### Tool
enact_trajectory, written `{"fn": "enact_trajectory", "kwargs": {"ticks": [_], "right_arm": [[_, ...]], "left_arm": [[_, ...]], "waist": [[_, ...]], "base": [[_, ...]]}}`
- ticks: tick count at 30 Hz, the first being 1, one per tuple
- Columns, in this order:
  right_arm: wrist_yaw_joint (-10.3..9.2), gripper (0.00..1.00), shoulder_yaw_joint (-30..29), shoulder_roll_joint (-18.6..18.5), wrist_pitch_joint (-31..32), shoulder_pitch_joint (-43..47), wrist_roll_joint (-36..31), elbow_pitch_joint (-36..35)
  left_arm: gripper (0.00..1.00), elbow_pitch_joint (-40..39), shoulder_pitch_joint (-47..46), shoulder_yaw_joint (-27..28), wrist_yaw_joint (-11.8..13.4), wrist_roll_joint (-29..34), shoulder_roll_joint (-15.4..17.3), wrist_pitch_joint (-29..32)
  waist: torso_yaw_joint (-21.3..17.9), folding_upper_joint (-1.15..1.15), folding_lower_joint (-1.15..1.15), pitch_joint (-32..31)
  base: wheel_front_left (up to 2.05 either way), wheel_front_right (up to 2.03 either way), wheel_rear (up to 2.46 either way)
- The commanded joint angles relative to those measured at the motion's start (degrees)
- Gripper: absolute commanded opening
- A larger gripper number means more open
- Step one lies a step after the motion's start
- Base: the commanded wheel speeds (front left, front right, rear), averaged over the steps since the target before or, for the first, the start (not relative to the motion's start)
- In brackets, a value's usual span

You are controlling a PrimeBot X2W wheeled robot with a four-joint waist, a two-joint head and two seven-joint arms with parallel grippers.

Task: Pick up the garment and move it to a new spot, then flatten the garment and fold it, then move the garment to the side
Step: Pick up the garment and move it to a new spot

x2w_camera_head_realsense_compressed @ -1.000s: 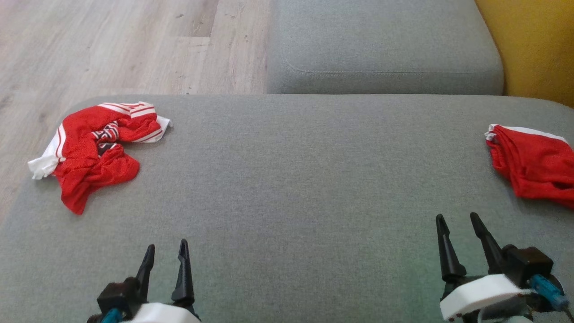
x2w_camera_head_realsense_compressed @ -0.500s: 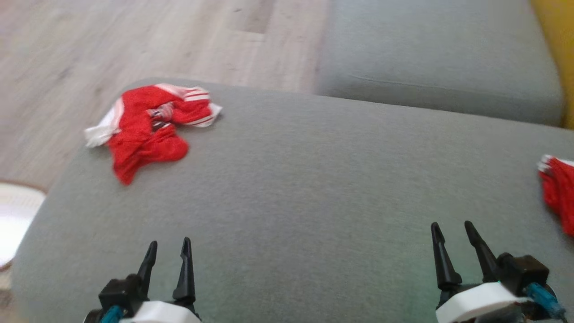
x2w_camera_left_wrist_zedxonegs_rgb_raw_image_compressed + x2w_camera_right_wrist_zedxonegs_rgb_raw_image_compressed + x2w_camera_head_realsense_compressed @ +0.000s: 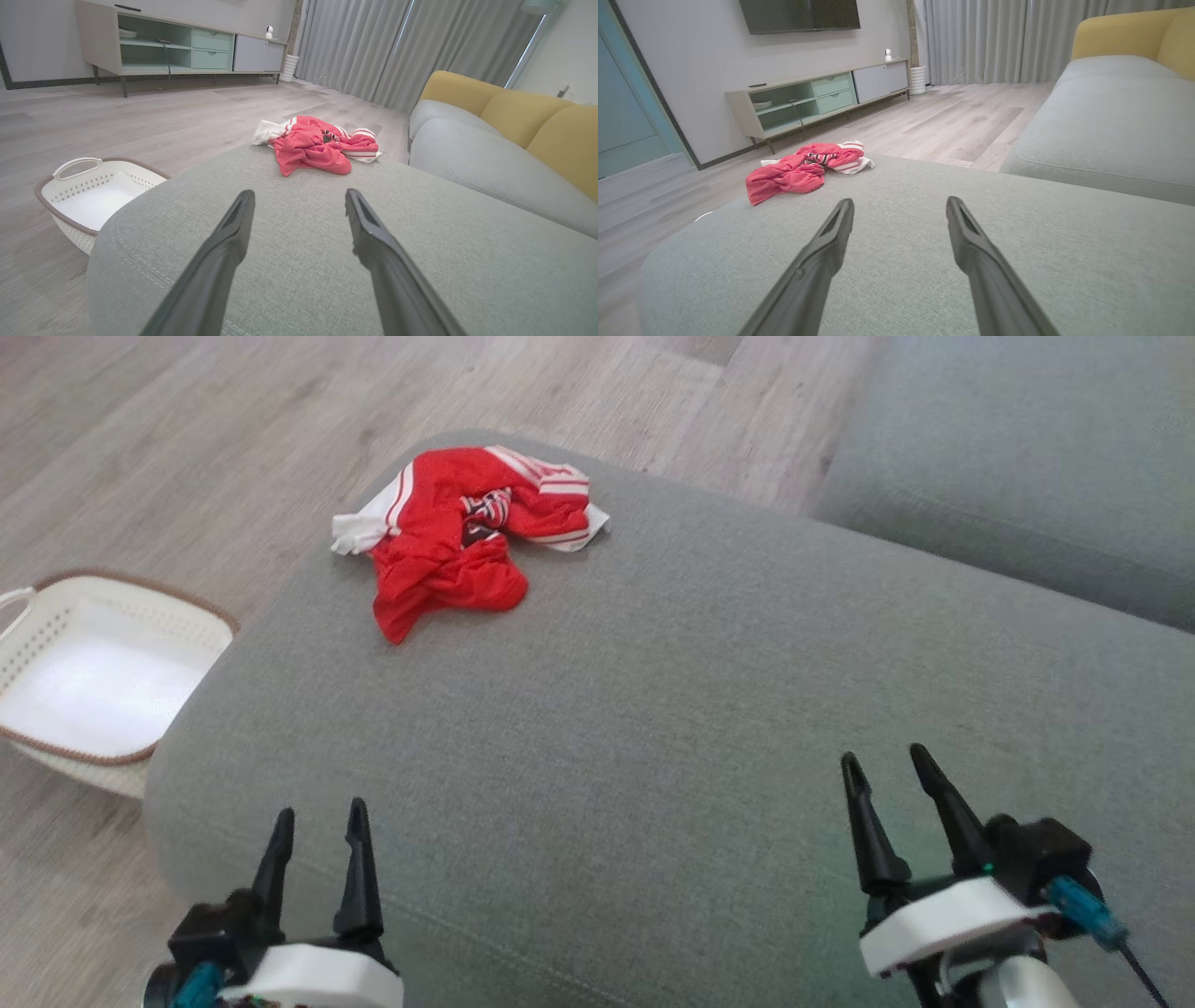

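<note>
Garment [image 3: 457, 537] crumpled, upper left of frame, at far corner of footstool [image 3: 653, 709]. Prob light, limp, slippery mesh. Pinch raised red fold nr middle. Left gripper [image 3: 320, 810] & right gripper [image 3: 884, 756]: fingers apart, empty, well away from it.

A big grey footstool [image 3: 653, 728] sits on a pale wood floor [image 3: 187, 448]. A white basket [image 3: 42, 639] with little holes and a brown rim stands on the floor, just beside one corner of the footstool. It has a loop handle. Next to the footstool is a grey sofa [image 3: 1027, 476] with yellow back cushions [image 3: 514, 116]. Far off by the wall is a long low cabinet [image 3: 177, 46] with open shelves and drawers. A small white camera [image 3: 888, 54] sits on top of it. A dark TV [image 3: 798, 14] hangs above. Grey curtains [image 3: 355, 46] hang nearby, with a white pot [image 3: 918, 79] at their foot.
</note>
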Motion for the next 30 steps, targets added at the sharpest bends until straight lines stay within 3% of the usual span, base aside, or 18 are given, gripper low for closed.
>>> {"fn": "enact_trajectory", "kwargs": {"ticks": [1, 16, 23, 30], "right_arm": [[0.37, 1.0, 1.9, -0.4, 0.0, -2.8, -0.4, -1.5], [0.37, 1.0, 3.5, -0.4, 0.3, -5.6, -1.3, -1.3], [0.37, 1.0, -0.8, -0.4, 1.4, -4.5, -3.2, -4.7], [0.37, 1.0, -1.3, -0.4, 5.1, -7.2, -7.3, -10.5]], "left_arm": [[1.0, -2.3, -1.5, 3.0, 0.6, 0.1, 0.6, -0.8], [1.0, -5.0, 0.5, 6.9, 0.7, -0.3, 0.3, -1.6], [1.0, -5.2, -8.1, 9.0, -1.5, 0.2, 5.7, 1.7], [1.0, -3.8, -22.2, 13.4, -3.9, 0.1, 12.5, 5.5]], "waist": [[0.8, 0.0, -0.01, 1.0], [2.5, 0.0, -0.01, 3.5], [2.9, 0.0, -0.01, 6.3], [-2.4, 0.0, -0.01, 13.2]], "base": [[0.0, 0.0, 0.0], [0.0, 0.0, 0.0], [0.0, 0.0, 0.0], [0.0, 0.0, 0.0]]}}
